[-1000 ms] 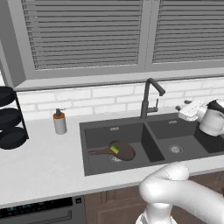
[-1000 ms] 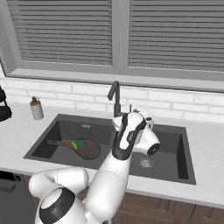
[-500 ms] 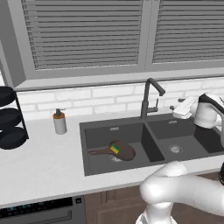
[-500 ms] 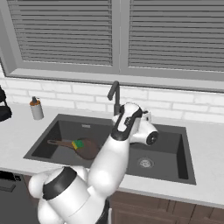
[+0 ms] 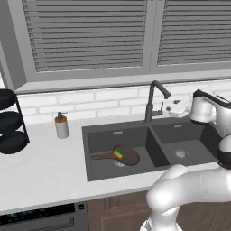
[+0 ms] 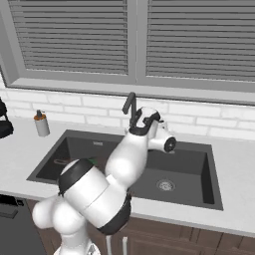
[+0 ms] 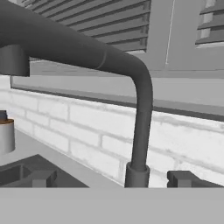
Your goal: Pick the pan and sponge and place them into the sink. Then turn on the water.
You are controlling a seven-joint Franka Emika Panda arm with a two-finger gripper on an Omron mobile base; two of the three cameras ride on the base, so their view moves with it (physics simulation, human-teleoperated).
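Soap bottle (image 5: 61,126) stands on the counter (image 5: 40,167) well left of the sink (image 5: 118,133), a black tiered rack (image 5: 10,122) beyond it at the far left edge.

Left basin: pan (image 5: 127,156) lies flat on the bottom, handle pointing left, with the sponge (image 5: 118,154) resting on its left part, green face up. Both are already in the sink, so judging by this the placing steps look done.

Centre: faucet (image 5: 153,101) rises behind the divider between the two basins, spout reaching out toward the right. No blue stream under the spout, so the water looks to be off. Step in hand, by my reading: turning it on.

Right: gripper (image 5: 177,108) hangs just beside the faucet on its right side, over the back of the right basin. Hand view looks close along the faucet's neck and base. Cannot tell how wide the jaws stand; nothing seen in them.

Next move likely calls for closing the last gap to the faucet's lever and pushing it; which way it swings is unclear.
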